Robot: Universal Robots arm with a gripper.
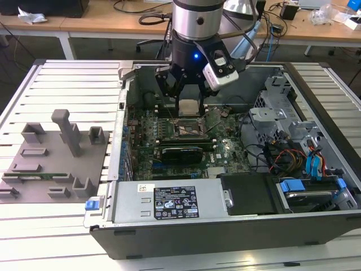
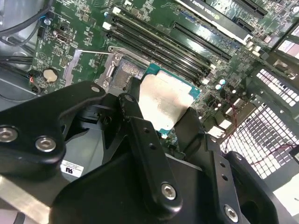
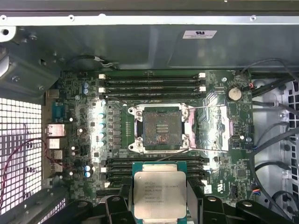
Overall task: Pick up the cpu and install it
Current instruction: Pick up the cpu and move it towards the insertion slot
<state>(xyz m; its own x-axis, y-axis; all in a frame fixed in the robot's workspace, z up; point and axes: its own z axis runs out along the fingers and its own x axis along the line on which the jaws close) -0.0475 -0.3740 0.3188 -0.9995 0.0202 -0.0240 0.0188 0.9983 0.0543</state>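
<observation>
a lab: open computer case (image 1: 225, 234) on slatted table (image 1: 56, 228), cluttered desks (image 1: 107, 25) behind.

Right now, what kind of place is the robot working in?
Probably a robotics lab or workshop: an open computer case lies on a slatted metal table, desks with cables stand behind, and the gripper holds the cpu.

Downward hand (image 1: 188, 99), tight on cpu (image 3: 160, 193).

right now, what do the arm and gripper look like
The arm ends in a silver cylinder over a black collar with a small blue light. The gripper is black, with jointed link fingers fastened by silver screws, a white sticker, and a pale camera block beside it.
</observation>
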